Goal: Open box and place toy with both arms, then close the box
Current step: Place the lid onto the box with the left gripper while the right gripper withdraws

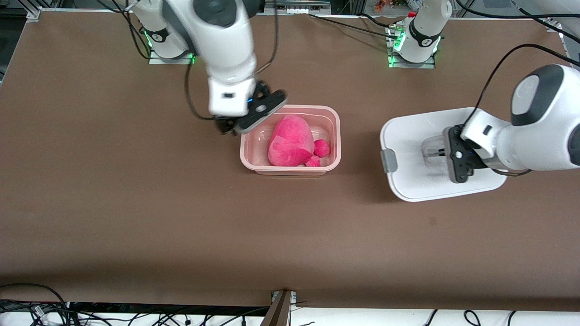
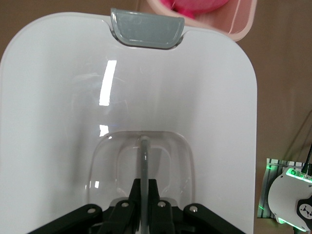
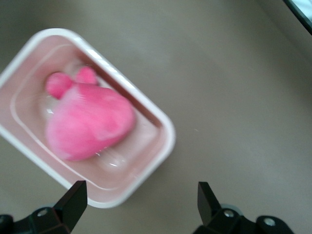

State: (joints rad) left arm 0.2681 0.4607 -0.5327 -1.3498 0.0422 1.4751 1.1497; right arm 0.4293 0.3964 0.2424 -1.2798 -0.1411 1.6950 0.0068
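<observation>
The pale pink box stands open at the table's middle, and the bright pink toy lies inside it. My right gripper hangs open and empty over the box's corner toward the right arm's end. In the right wrist view the toy fills only part of the box, and the gripper is above the rim. The white lid is off the box, toward the left arm's end. My left gripper is shut on the lid's clear handle. A grey clip shows on the lid.
The two arm bases with green lights stand along the table's back edge, with black cables trailing from them. Brown tabletop stretches around the box and lid. More cables lie below the front edge.
</observation>
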